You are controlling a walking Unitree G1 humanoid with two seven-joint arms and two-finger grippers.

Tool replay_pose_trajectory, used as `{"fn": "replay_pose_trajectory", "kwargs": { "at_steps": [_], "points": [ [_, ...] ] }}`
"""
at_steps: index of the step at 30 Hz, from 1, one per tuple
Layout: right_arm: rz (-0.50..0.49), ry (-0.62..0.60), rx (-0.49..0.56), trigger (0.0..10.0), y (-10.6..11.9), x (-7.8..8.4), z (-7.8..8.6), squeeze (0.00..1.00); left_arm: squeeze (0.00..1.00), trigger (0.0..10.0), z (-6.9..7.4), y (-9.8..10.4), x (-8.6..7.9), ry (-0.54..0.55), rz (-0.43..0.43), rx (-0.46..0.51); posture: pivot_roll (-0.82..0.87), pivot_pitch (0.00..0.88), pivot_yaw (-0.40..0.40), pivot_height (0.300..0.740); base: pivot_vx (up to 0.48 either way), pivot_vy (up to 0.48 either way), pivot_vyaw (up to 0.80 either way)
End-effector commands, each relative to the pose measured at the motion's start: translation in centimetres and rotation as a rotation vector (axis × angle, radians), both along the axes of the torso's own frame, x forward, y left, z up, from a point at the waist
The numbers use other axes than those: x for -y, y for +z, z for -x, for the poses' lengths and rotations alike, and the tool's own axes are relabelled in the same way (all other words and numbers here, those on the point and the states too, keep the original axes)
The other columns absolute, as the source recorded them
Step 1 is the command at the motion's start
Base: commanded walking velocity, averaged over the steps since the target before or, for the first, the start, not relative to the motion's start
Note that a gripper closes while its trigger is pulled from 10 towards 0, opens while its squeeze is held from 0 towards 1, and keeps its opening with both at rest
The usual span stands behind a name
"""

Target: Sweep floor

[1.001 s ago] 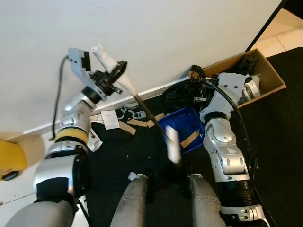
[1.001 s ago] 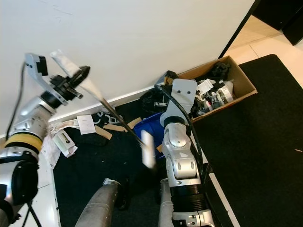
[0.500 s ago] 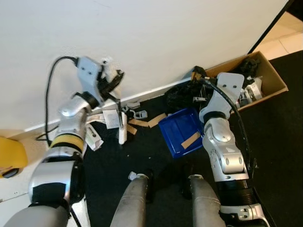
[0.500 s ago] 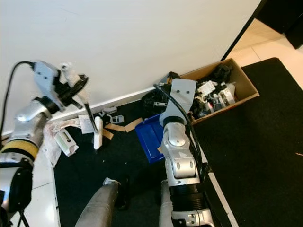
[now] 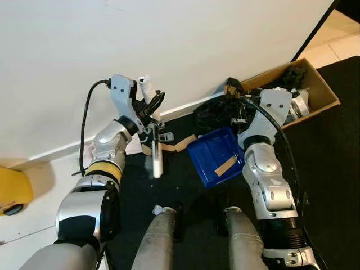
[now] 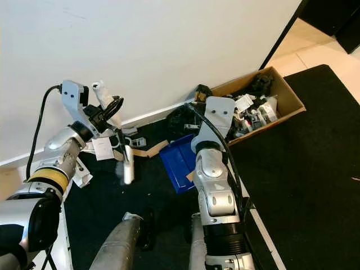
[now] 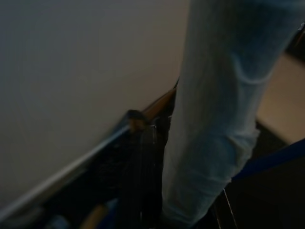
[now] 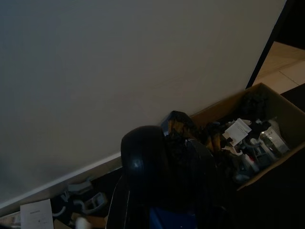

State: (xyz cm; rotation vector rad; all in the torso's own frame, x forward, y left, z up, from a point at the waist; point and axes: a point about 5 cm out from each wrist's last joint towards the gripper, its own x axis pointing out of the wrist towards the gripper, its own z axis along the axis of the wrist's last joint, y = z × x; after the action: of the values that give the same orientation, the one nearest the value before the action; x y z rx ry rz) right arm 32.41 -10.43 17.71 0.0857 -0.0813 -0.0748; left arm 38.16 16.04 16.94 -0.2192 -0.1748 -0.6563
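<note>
My left gripper point(image 5: 149, 108) is shut on a brush: its white grip point(image 5: 145, 85) sticks up above the fingers, and the white brush head point(image 5: 157, 162) hangs down over the black carpet near the wall. Cardboard strips point(image 5: 184, 143) and white plastic scraps point(image 5: 163, 135) lie just right of the head. A blue dustpan point(image 5: 215, 153) rests tilted on the carpet with a cardboard strip point(image 5: 226, 165) in it. In the right wrist view my right gripper point(image 8: 157, 191) is shut on the dustpan's black handle point(image 8: 142, 160), in the dark.
An open cardboard box point(image 5: 320, 84) full of clutter stands at the right against the wall. A black heap point(image 5: 215, 110) lies behind the dustpan. A white paper point(image 5: 133, 147) lies by the skirting. A yellow object point(image 5: 13, 191) sits at the far left. My legs point(image 5: 159, 242) stand below.
The brush swung away from the dustpan to the left, toward the wall, then drifted slightly right. My left gripper dropped lower and moved right. The dustpan has barely moved.
</note>
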Motion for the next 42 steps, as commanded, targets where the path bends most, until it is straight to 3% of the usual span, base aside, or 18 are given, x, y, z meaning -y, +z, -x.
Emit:
{"fn": "replay_pose_trajectory", "kwargs": {
  "at_steps": [1,10,12,13,15,16,17,18,19,21,24,25,27,28,30,33,38,42],
  "points": [
    [-0.017,-0.004,-0.18,10.0,-3.7,0.0,0.4,0.0,0.0,10.0,1.1,-3.6,2.3,-0.106,0.189,-0.187,0.07,0.472,0.04,0.74,0.0,0.0,0.0],
    [-0.023,0.002,-0.181,10.0,-3.9,0.0,0.1,0.0,0.0,10.0,1.1,-2.5,1.3,-0.146,0.245,-0.155,0.11,0.45,0.038,0.74,0.0,0.0,0.0],
    [-0.028,0.006,-0.184,10.0,-4.1,-0.1,-0.1,0.0,0.0,10.0,0.9,0.0,-0.9,-0.124,0.321,-0.063,0.15,0.431,0.034,0.74,0.0,0.0,0.0],
    [-0.028,0.006,-0.184,10.0,-4.1,-0.1,-0.1,0.0,0.0,10.0,0.9,0.0,-0.9,-0.124,0.321,-0.063,0.15,0.431,0.034,0.74,0.0,0.0,0.0],
    [-0.031,0.012,-0.188,10.0,-4.3,-0.2,-0.3,0.0,0.0,10.0,1.2,1.9,-3.0,-0.088,0.358,0.016,0.16,0.421,0.031,0.74,0.0,0.0,0.0],
    [-0.032,0.018,-0.189,10.0,-4.4,-0.4,-0.4,0.0,0.0,10.0,1.6,2.7,-4.2,-0.051,0.358,0.056,0.18,0.406,0.024,0.74,0.0,0.0,0.0],
    [-0.032,0.018,-0.189,10.0,-4.4,-0.4,-0.4,0.0,0.0,10.0,1.6,2.7,-4.2,-0.051,0.358,0.056,0.18,0.406,0.024,0.74,0.0,0.0,0.0],
    [-0.033,0.025,-0.189,10.0,-4.5,-0.5,-0.5,0.0,0.0,10.0,2.2,3.5,-5.7,0.0,0.356,0.1,0.19,0.392,0.018,0.74,0.0,0.0,0.0],
    [-0.033,0.025,-0.189,10.0,-4.5,-0.5,-0.5,0.0,0.0,10.0,2.2,3.5,-5.7,0.0,0.356,0.1,0.19,0.392,0.018,0.74,0.0,0.0,0.0],
    [-0.032,0.028,-0.19,10.0,-4.5,-0.5,-0.6,0.0,0.0,10.0,2.5,3.9,-6.6,0.047,0.324,0.13,0.19,0.381,0.013,0.74,0.0,0.0,0.0],
    [-0.027,0.031,-0.187,10.0,-4.5,-0.3,-0.9,0.0,0.0,10.0,3.3,4.6,-8.7,0.179,0.105,0.238,0.2,0.362,0.005,0.74,0.0,0.0,0.0],
    [-0.024,0.03,-0.187,10.0,-4.6,-0.1,-0.9,0.0,0.0,10.0,3.5,4.9,-8.7,0.194,0.041,0.273,0.2,0.355,0.0,0.74,0.0,0.0,0.0],
    [-0.023,0.029,-0.187,10.0,-4.6,-0.1,-1.0,0.0,0.0,10.0,3.6,5.1,-8.7,0.198,0.008,0.291,0.2,0.352,-0.003,0.74,0.0,0.0,0.0],
    [-0.02,0.027,-0.187,10.0,-4.7,0.1,-1.1,0.0,0.0,10.0,3.4,5.4,-7.8,0.175,-0.025,0.315,0.21,0.346,-0.007,0.74,0.0,0.0,0.0],
    [-0.02,0.027,-0.187,10.0,-4.7,0.1,-1.1,0.0,0.0,10.0,3.4,5.4,-7.8,0.175,-0.025,0.315,0.21,0.346,-0.007,0.74,0.0,0.0,0.0],
    [-0.018,0.025,-0.185,10.0,-4.8,0.2,-1.2,0.0,0.0,10.0,3.2,5.2,-6.7,0.137,-0.089,0.313,0.2,0.345,-0.006,0.74,0.0,0.0,0.0],
    [-0.043,-0.009,-0.156,10.0,-4.2,0.9,-1.2,0.0,0.0,10.0,2.9,5.6,-5.6,0.112,-0.065,0.301,0.19,0.317,0.013,0.74,0.0,0.0,0.0],
    [-0.076,-0.022,-0.131,10.0,-3.6,1.2,-1.2,0.0,0.0,10.0,3.1,5.4,-5.6,0.134,-0.063,0.297,0.19,0.305,0.016,0.74,0.0,0.0,0.0]
  ]
}}
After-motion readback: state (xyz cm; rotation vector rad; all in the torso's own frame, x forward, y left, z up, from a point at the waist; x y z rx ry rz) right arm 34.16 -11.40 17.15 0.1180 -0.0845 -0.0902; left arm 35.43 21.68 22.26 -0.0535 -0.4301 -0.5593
